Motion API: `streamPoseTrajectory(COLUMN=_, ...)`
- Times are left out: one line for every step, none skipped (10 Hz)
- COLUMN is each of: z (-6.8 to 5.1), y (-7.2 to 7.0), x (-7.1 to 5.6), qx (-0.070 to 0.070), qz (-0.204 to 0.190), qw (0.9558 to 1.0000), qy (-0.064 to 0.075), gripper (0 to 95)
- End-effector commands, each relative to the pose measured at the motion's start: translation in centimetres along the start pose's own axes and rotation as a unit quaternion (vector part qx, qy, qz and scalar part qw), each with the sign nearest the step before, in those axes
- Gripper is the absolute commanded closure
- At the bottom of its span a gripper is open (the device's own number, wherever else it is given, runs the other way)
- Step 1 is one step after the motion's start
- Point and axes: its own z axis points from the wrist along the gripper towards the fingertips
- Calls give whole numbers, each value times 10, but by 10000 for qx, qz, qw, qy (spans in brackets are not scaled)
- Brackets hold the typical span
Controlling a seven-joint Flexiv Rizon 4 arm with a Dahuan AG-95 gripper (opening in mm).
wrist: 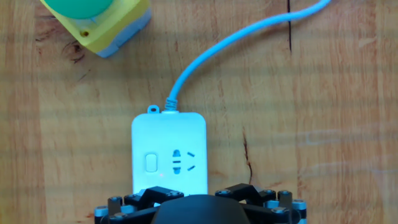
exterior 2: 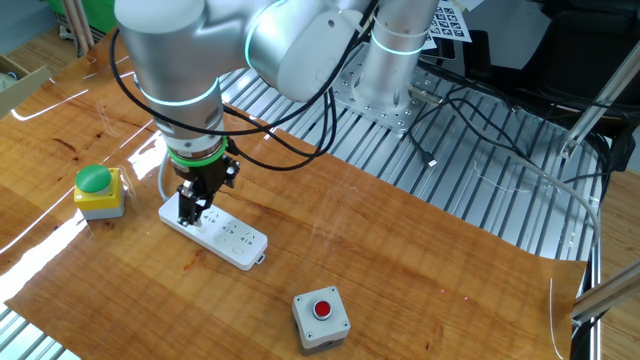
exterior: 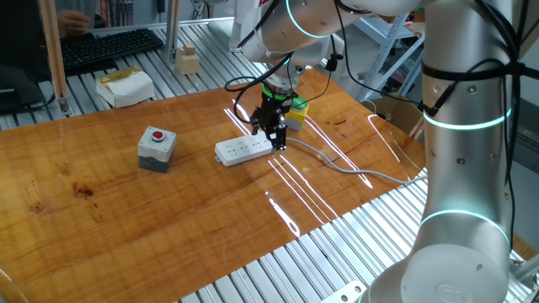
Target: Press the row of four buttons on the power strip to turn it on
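Power strip (exterior 2: 215, 232) on wooden tabletop (exterior 2: 420, 260) | slatted metal bench (exterior: 278, 269) | pincer (exterior 2: 190, 215) released, over cable end

Silver jointed robot arm (exterior 2: 185, 60) reached down from upper joints, wrist vertical. Black two-finger gripper (exterior 2: 190, 213) pointed straight downward, low over the tabletop, jaws spread wide.

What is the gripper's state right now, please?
Gripper: open, holding nothing, pointing down over the cable end of the power strip.
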Motion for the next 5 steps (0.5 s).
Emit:
streamPoseTrajectory(z=0, y=-1, x=1, qx=-15, qz=13, qw=10000, qy=-10, gripper=0)
streamPoseTrajectory(z=1, y=-1, x=2, qx=-19, qz=23, qw=10000, qy=-11, gripper=0)
streamPoseTrajectory(z=1, y=-1, x=2, qx=-20, qz=24, qw=10000, qy=-12, gripper=0)
streamPoseTrajectory(z=2, y=-1, x=3, qx=-20, qz=17, qw=10000, qy=-7, gripper=0)
streamPoseTrajectory(z=2, y=0, x=3, qx=-24, qz=18, qw=10000, qy=-5, gripper=0)
